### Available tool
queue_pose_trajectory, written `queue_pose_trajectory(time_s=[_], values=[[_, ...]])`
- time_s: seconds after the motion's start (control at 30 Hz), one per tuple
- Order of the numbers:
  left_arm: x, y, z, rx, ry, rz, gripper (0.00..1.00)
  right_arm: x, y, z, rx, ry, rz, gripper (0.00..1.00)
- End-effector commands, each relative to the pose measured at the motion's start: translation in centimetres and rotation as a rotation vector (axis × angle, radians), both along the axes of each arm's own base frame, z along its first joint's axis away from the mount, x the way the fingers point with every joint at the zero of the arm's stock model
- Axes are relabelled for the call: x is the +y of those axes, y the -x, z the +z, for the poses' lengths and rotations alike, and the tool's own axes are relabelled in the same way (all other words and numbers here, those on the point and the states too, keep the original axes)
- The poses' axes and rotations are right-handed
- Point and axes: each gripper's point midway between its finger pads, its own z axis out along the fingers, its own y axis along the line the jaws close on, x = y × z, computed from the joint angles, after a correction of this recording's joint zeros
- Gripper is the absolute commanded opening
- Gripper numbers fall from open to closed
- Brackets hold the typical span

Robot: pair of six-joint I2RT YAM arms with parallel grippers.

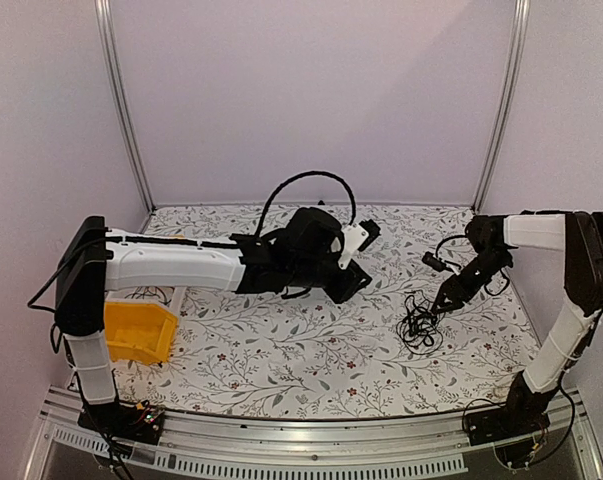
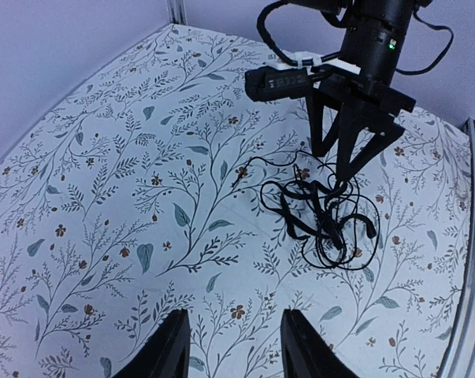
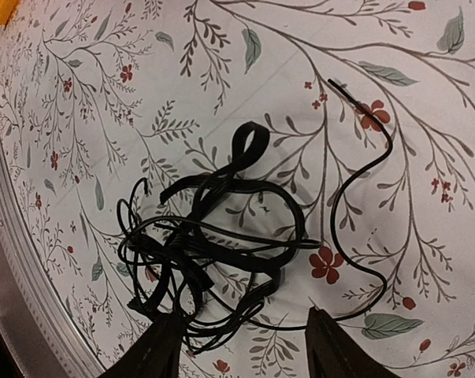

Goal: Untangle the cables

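We see the cables [image 1: 419, 325] lying as one loose black tangle on the floral tablecloth [image 1: 281, 350], toward 4 o'clock from its middle. In the top view, our right gripper [image 1: 449, 298] stands at the tangle's 1 o'clock edge, jaws parted and clamping nothing. Our left gripper [image 2: 237, 354] hangs with its jaws apart and empty, the tangle at its 4 o'clock. A yellow bin [image 1: 136, 330] sits at 9 o'clock.

Tangled cables [image 3: 209, 236] (one loose end), floral table [image 3: 103, 47], gripper [image 3: 245, 319] spread
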Motion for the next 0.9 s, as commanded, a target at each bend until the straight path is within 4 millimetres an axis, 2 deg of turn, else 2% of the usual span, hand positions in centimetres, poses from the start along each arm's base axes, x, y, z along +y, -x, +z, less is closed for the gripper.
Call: queue_pose_trajectory(time_s=[0.0,0.07,0.13,0.23,0.37,0.4,0.5,0.57,0.7,0.77,0.87], values=[[-0.4,0.0,0.9,-0.011,0.02,0.0,0.39,0.6,0.1,-0.6,0.088,-0.037,-0.016,0.47],[-0.4,0.0,0.8,-0.01,0.018,-0.002,0.39,0.9,0.0,-0.8,0.105,-0.053,-0.019,0.34],[-0.4,0.0,0.5,-0.008,0.015,-0.003,0.39,1.2,-0.1,-0.4,0.107,-0.072,-0.02,0.16],[-0.8,0.2,0.0,-0.004,0.014,-0.016,0.39,1.5,-0.4,0.9,0.087,-0.095,-0.019,0.01],[-1.7,0.5,0.2,-0.029,0.04,-0.049,0.4,2.0,-0.7,3.8,0.028,-0.132,-0.009,0.0],[-2.1,0.5,1.1,-0.056,0.076,-0.058,0.4,2.2,-0.8,4.7,0.019,-0.154,-0.006,0.0],[-2.9,0.7,2.7,-0.087,0.154,-0.085,0.42,4.2,0.0,9.6,-0.043,-0.307,0.074,0.0],[-3.4,1.1,3.8,-0.103,0.219,-0.118,0.46,5.3,0.0,12.8,-0.14,-0.369,0.13,0.0],[-3.6,2.9,6.6,-0.258,0.375,-0.153,0.67,7.1,-0.1,19.0,-0.317,-0.443,0.205,0.0],[-4.0,3.7,7.3,-0.329,0.412,-0.182,0.69,7.9,-0.3,21.6,-0.378,-0.479,0.227,0.0],[-5.2,3.5,8.0,-0.386,0.429,-0.19,0.7,9.3,-0.3,24.7,-0.424,-0.51,0.267,0.0]])
